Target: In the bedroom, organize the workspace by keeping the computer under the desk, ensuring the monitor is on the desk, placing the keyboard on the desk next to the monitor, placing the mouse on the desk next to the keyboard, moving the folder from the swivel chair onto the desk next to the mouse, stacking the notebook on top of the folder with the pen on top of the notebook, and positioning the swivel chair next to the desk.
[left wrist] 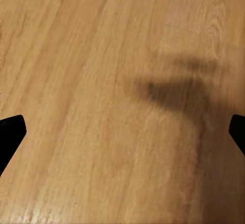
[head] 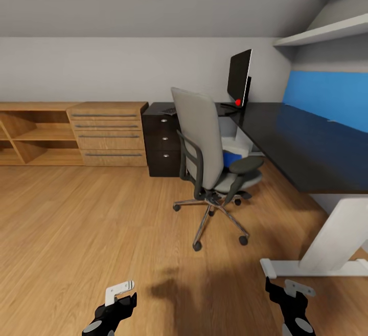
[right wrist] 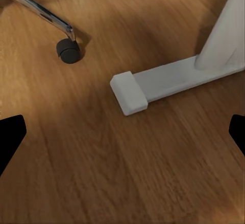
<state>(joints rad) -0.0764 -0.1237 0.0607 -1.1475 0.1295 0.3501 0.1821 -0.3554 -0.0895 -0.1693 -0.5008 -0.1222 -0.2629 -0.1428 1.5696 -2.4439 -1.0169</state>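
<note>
Both pincers, left pincer point(head: 120, 295) and right pincer point(head: 291, 290), spread apart, empty. Folder point(head: 232, 158) far ahead on swivel chair point(head: 207, 147): likely light, stiff, slick; pinch an overhanging edge.

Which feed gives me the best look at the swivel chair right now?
The head view: the whole swivel chair stands beside the desk, back, armrests and star base visible. The right wrist view catches just a chrome leg with its castor and part of another castor. The left wrist view looks at floor.
</note>
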